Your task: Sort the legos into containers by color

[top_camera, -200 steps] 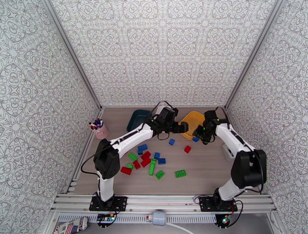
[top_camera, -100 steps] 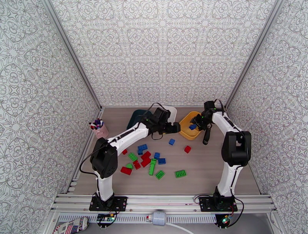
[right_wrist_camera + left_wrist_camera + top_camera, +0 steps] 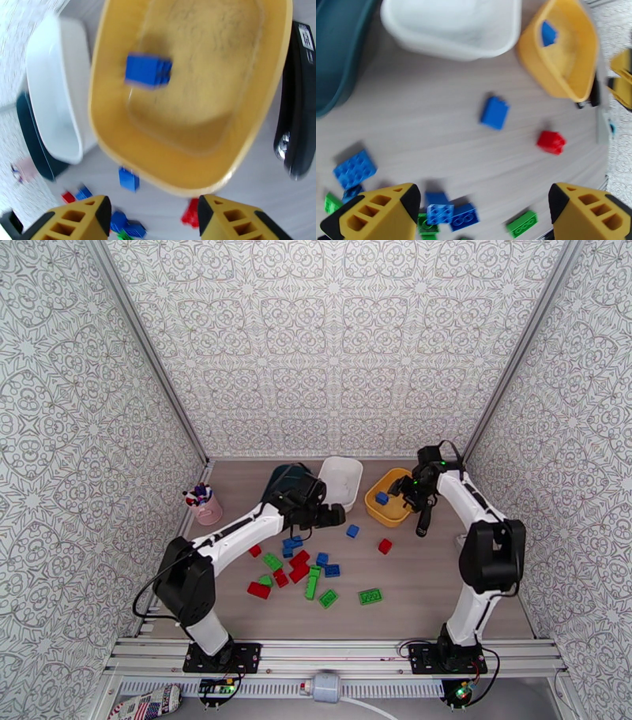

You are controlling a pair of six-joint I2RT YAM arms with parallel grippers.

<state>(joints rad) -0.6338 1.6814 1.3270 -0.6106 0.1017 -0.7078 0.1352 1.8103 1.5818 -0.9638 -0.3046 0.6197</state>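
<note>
As the left arm is pulled back from the trays, the left end effector (image 3: 325,515) is brought to about 7 o'clock of the white tray (image 3: 353,474). Its fingers are spread wide with nothing between them, over the pile of legos (image 3: 300,564).

On the right, the right end effector (image 3: 153,205), clamped a second ago, is now parted. The blue brick (image 3: 148,70) has been dropped inside the yellow tray (image 3: 118,154), so one piece is sorted and yellow is judged claimed for blue.

A pink cup of pens (image 3: 207,508) is parked at far 9 o'clock, out of the way. The dark teal tray (image 3: 276,479) is partly hidden, and nothing is seen in the white one.

A loose blue brick (image 3: 352,531) and a red brick (image 3: 385,546) are left on the desk (image 3: 442,595) at 6 to 7 o'clock of the yellow tray. A black stapler-like item (image 3: 294,98) lies just beside that tray at 4 o'clock and is to be avoided.
</note>
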